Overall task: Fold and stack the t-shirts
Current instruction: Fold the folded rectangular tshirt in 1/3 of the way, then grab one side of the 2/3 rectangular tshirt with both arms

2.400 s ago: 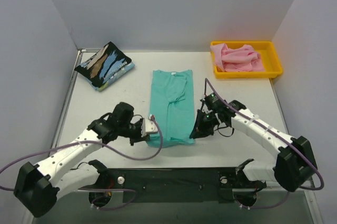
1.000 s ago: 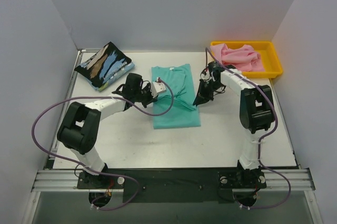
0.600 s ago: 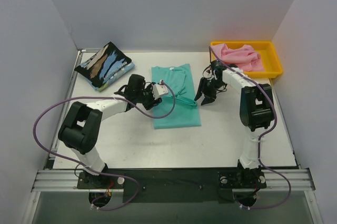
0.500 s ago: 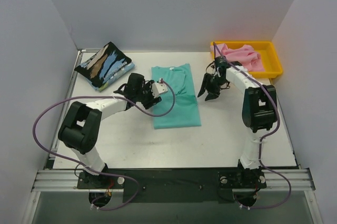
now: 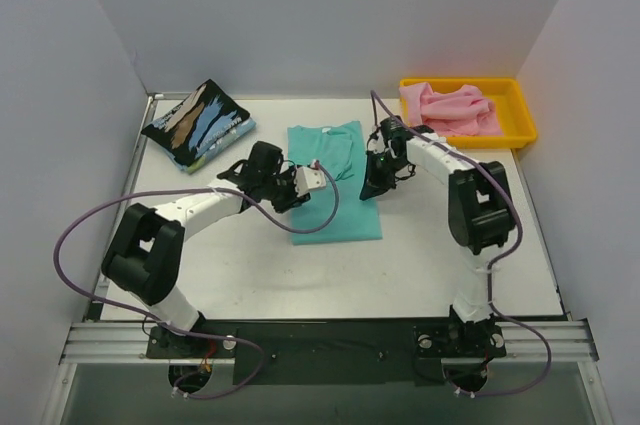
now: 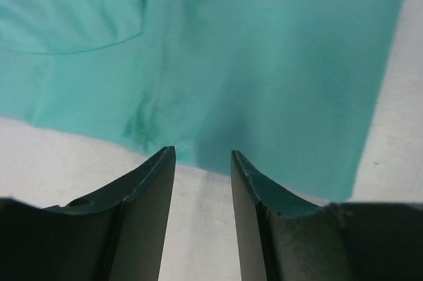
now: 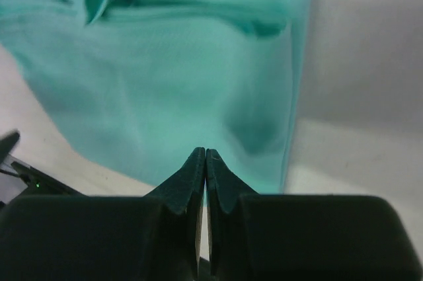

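Observation:
The teal-green t-shirt (image 5: 340,213) lies flat mid-table, folded to a short rectangle. It fills the left wrist view (image 6: 264,63) and the right wrist view (image 7: 165,82). My left gripper (image 5: 300,188) (image 6: 201,155) is open and empty, its fingertips at the shirt's left edge. My right gripper (image 5: 368,185) (image 7: 205,152) is shut at the shirt's right edge, with no cloth visible between the fingers. The black streaked t-shirt (image 5: 197,125) lies folded at the back left. The pink t-shirt (image 5: 452,110) lies crumpled in the tray.
The yellow plastic tray (image 5: 520,135) stands at the back right. White walls close the table on the left, back and right. Purple cables loop from both arms over the table.
Both grippers carried the shirt's near hem toward the back, shortening it. The right gripper then drew away toward the tray and came back, shut, to the shirt's right edge.

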You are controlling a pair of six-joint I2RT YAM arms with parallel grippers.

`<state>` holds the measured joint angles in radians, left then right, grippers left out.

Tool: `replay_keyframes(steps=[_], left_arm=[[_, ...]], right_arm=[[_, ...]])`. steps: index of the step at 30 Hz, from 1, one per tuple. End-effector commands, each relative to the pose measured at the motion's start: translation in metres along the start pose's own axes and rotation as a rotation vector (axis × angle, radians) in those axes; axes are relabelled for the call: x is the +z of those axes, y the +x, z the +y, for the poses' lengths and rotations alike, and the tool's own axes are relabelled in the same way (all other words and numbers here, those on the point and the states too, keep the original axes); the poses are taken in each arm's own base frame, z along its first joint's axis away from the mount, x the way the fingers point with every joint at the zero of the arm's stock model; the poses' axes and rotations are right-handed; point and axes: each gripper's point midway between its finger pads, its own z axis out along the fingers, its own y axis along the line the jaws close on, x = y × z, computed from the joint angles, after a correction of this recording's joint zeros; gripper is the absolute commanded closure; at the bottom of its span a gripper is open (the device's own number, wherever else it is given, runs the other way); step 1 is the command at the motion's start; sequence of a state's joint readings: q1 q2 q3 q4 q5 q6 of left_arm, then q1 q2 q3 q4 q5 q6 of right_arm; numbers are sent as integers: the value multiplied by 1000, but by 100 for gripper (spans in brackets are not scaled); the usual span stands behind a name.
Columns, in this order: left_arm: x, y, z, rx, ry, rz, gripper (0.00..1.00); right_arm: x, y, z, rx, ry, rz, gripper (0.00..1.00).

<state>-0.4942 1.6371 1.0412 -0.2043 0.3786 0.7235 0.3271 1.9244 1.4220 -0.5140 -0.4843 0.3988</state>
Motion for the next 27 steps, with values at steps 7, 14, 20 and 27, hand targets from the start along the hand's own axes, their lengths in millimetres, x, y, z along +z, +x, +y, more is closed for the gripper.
replay_keyframes(steps=[7,14,20,27], left_arm=[[-11,-4,-109,283,360,-49,52],[-5,23,-133,355,395,9,43],[7,17,-136,357,327,-14,43],[14,24,-125,392,242,7,48]], right_arm=[[39,-37,-24,87,13,35,100],[-25,-16,-13,-3,26,-62,84],[-20,67,-58,112,163,47,59],[6,82,-72,170,154,54,54]])
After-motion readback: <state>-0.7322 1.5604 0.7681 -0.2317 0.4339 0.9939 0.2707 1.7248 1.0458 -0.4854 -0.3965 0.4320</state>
